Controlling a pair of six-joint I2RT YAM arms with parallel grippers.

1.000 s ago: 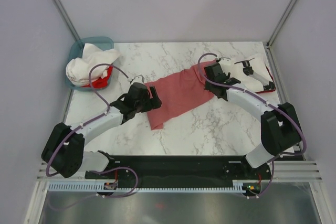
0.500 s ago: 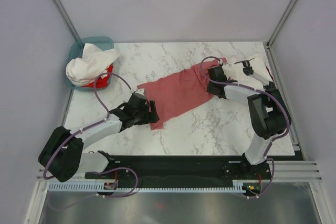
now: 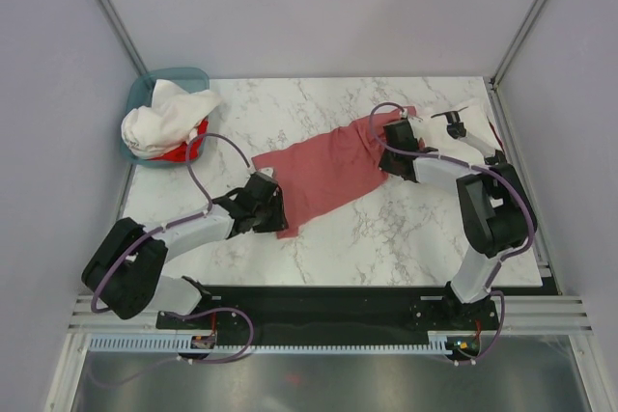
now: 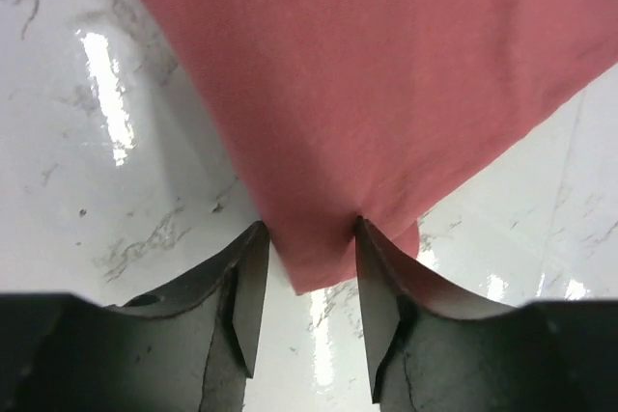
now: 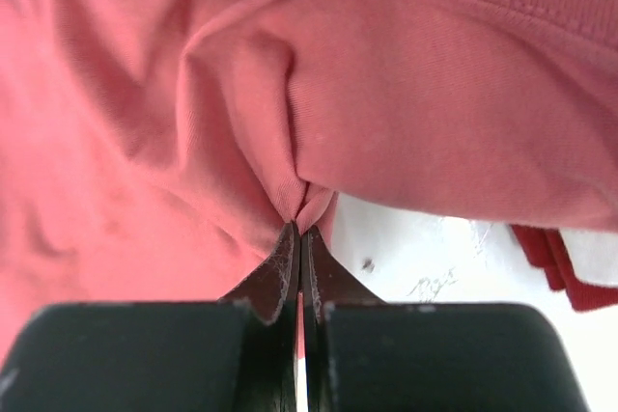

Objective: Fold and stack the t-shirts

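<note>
Left pincer (image 4: 309, 231) lower, now astride near corner of salmon t-shirt (image 4: 367, 84).

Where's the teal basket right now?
Top view: the basket sits in the table's far-left corner, heaped with white shirts and a red shirt.

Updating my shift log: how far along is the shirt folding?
Looks done: white shirt on red shirt, far right. In hand: salmon shirt spread out, right gripper shut on it, left gripper open around its corner. Left: folding it, plus the pile in the teal basket.
</note>
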